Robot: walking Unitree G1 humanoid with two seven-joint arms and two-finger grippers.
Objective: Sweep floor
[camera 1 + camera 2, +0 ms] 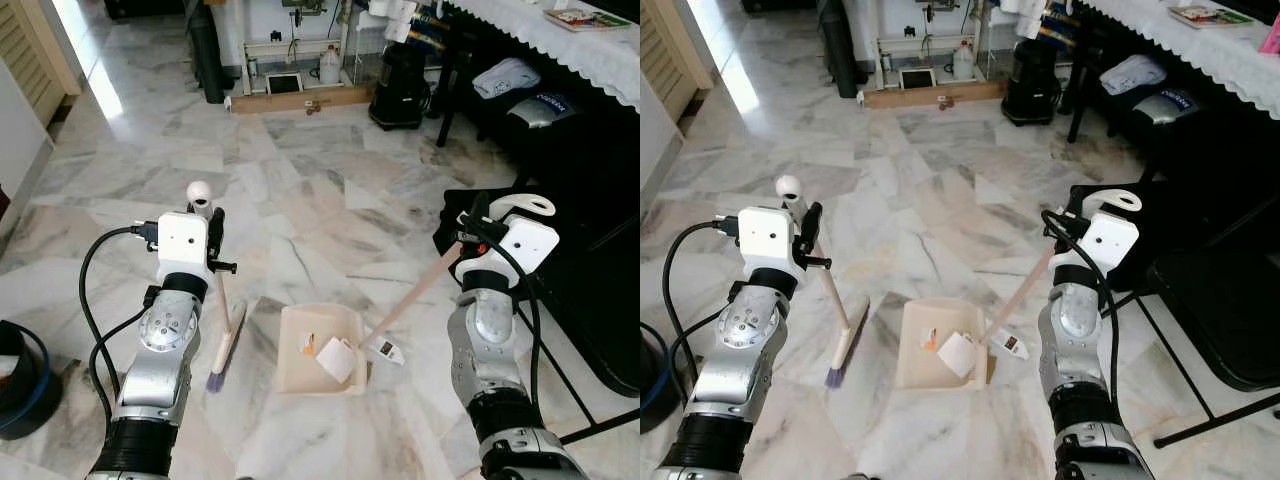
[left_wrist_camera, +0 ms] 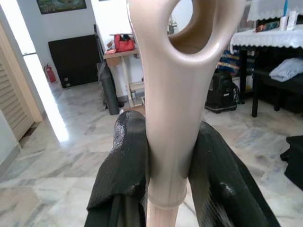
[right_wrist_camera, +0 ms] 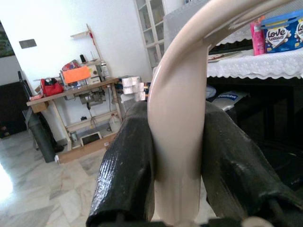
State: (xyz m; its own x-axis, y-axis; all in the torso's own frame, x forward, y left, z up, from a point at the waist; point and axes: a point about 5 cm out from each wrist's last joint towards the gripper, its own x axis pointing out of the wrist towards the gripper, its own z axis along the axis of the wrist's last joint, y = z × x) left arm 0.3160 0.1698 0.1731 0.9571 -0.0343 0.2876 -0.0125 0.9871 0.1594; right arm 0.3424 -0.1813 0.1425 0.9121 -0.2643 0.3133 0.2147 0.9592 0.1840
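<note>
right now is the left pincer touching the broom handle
Touching. In the left wrist view both black fingers press against the sides of the beige broom handle, with no gap on either side; the left pincer is clamped on it.

Glossy marble floor (image 1: 300, 190); smooth, seemingly plastic cream dustpan (image 1: 318, 350) and broom handle (image 2: 182, 94); matt black fingers (image 2: 125, 161).

bucket (image 1: 20, 385) cut off at left (contents hidden).
</note>
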